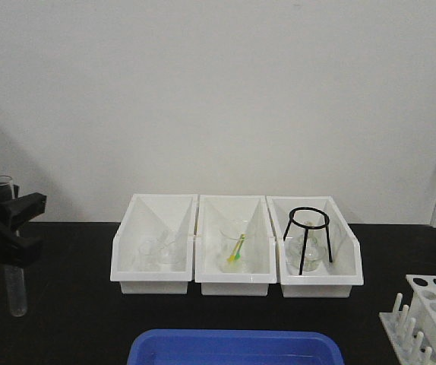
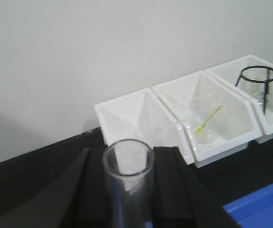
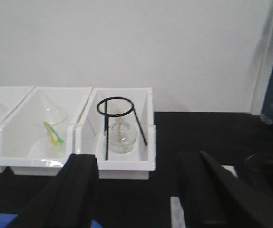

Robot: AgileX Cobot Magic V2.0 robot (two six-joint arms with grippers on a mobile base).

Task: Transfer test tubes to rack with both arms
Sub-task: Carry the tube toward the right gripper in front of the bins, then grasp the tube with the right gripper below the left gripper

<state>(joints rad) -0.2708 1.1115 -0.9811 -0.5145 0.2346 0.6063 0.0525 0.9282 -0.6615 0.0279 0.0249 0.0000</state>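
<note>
My left gripper (image 1: 7, 228) is at the far left, above the black table, shut on a clear test tube (image 1: 14, 285) that it holds upright. The tube's mouth (image 2: 128, 159) shows between the two black fingers (image 2: 172, 185) in the left wrist view. The white rack (image 1: 431, 315), with round holes and upright pegs, stands at the front right corner. My right gripper (image 3: 139, 190) is open and empty, with its jaws wide apart above the black table. A white part of the rack (image 3: 175, 213) shows just below it.
Three white bins (image 1: 237, 285) stand in a row at the back. The left and middle ones hold beakers, the middle one with a yellow-green dropper (image 1: 235, 249). The right bin holds a black tripod stand (image 1: 308, 237) over a flask. A blue tray (image 1: 233, 348) lies at the front.
</note>
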